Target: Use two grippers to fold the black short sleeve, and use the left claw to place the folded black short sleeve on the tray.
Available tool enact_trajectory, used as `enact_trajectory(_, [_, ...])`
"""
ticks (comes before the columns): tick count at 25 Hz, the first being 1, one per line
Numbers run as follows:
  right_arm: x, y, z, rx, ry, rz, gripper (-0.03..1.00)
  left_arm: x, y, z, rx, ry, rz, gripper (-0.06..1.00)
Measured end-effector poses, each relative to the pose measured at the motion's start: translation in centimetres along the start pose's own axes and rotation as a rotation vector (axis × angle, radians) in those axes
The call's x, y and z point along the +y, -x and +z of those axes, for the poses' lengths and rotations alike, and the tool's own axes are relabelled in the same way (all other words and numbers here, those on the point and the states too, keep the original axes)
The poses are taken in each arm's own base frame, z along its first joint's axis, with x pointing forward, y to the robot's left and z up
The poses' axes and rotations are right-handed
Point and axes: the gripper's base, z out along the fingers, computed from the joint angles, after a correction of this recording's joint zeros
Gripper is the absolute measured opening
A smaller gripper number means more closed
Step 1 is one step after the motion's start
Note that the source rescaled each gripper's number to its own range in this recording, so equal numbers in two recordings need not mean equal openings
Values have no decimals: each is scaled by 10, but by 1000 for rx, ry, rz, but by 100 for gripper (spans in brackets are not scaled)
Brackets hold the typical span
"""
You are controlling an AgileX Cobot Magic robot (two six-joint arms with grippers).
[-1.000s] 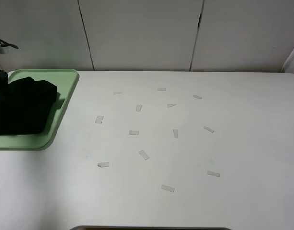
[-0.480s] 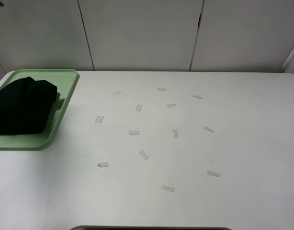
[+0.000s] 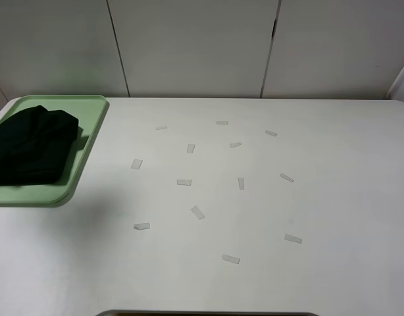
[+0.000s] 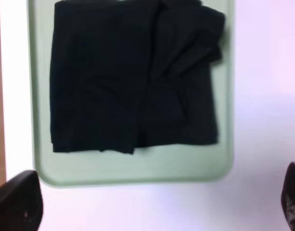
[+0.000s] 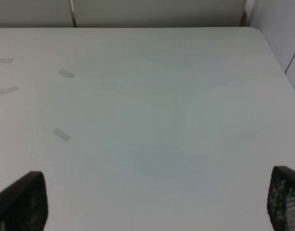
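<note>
The black short sleeve [image 3: 32, 146] lies folded into a rough rectangle on the light-green tray [image 3: 91, 135] at the table's far left. The left wrist view shows the folded shirt [image 4: 133, 77] filling most of the tray [image 4: 138, 168] from above. My left gripper [image 4: 152, 211] is open and empty, above the tray, with only its two fingertips [image 4: 18, 202] showing at the frame corners. My right gripper [image 5: 157, 202] is open and empty over bare white table. Neither arm shows in the exterior high view.
Several small pale tape strips [image 3: 184, 182] are stuck across the middle of the white table [image 3: 287, 210]. Grey cabinet panels [image 3: 195, 46] stand behind the table. A dark edge [image 3: 208, 313] shows at the table's front.
My left arm, over the tray's left side a second ago, has lifted away and left the exterior high view. The folded shirt stays on the tray.
</note>
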Motion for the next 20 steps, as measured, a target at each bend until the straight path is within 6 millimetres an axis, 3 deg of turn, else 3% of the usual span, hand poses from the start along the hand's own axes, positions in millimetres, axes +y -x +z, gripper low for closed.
enact_trajectory(8, [0,0,0,0,0,0,100,-24,-55,-29,-61,-45,56,100])
enact_trajectory(20, [0,0,0,0,0,0,100,-59,-156,-51,-216,-63,109,100])
